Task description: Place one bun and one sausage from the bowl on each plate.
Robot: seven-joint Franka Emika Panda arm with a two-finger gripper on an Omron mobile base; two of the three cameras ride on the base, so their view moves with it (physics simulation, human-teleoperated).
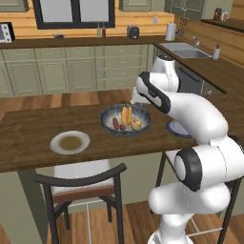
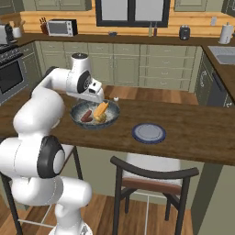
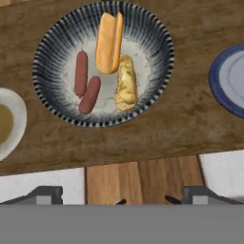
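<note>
My gripper (image 3: 143, 202) hangs spread wide and empty above the counter (image 3: 190, 128), where the bowl (image 3: 57, 102) holds two buns (image 3: 108, 43) and two sausages (image 3: 81, 71), between the plate (image 1: 57, 147) and a blue-rimmed plate (image 2: 149, 133).

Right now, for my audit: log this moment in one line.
hand: open, above bowl | bowl: two buns, two sausages | plates: bare | placed: none

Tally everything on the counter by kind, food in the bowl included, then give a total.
Bowl: 1
Plates: 2, the white plate with a tan centre and the blue-rimmed plate
Buns: 2, the orange bun and the pale bun
Sausages: 2, one beside the other
Total: 7
</note>
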